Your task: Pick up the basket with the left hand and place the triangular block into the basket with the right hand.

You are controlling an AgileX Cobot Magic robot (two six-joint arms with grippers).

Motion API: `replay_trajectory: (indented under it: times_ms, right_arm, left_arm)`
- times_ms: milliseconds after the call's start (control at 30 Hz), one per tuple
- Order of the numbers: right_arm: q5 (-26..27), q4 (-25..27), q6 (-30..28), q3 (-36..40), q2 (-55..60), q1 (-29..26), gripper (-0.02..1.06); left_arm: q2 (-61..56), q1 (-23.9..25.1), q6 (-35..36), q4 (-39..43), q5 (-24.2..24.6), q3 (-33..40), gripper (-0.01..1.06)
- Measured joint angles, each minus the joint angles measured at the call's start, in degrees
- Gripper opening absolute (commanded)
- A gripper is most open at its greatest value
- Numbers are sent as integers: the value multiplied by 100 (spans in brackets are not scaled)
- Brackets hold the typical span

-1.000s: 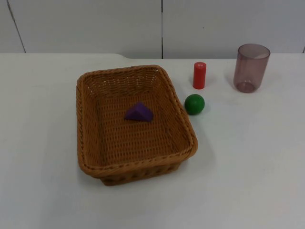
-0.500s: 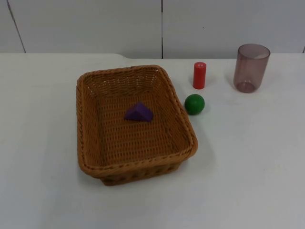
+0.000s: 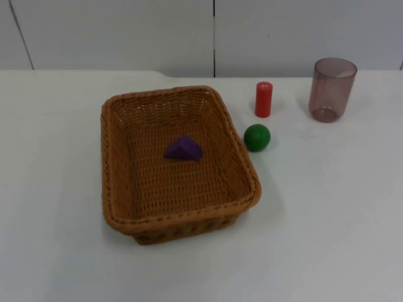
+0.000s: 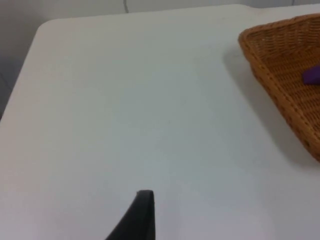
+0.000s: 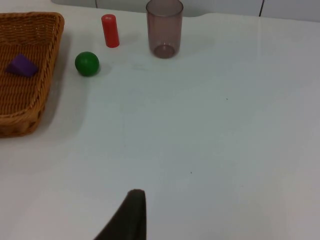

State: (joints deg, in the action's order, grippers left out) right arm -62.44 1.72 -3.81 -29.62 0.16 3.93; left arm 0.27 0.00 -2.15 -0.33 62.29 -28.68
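A brown wicker basket rests on the white table, left of centre in the top view. The purple triangular block lies inside it, on the woven floor. My left gripper waits over bare table, well apart from the basket, where a bit of the block peeks over the rim. My right gripper waits over bare table too, far from the basket and the block in it. Nothing is held by either one.
A green ball sits just off the basket's right rim. A red cylinder stands behind it, and a tinted transparent cup stands further right. The grey partition wall closes the table's far edge.
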Motion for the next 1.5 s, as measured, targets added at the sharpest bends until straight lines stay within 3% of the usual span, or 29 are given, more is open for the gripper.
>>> replay_trajectory:
  times_ms: [1033, 1500]
  right_arm:
    - [0, 0, 104, 0, 0, 0, 105]
    - [0, 0, 444, 0, 0, 0, 105]
  left_arm:
    - [0, 0, 86, 33, 0, 0, 102]
    - [0, 0, 86, 33, -9, 0, 102]
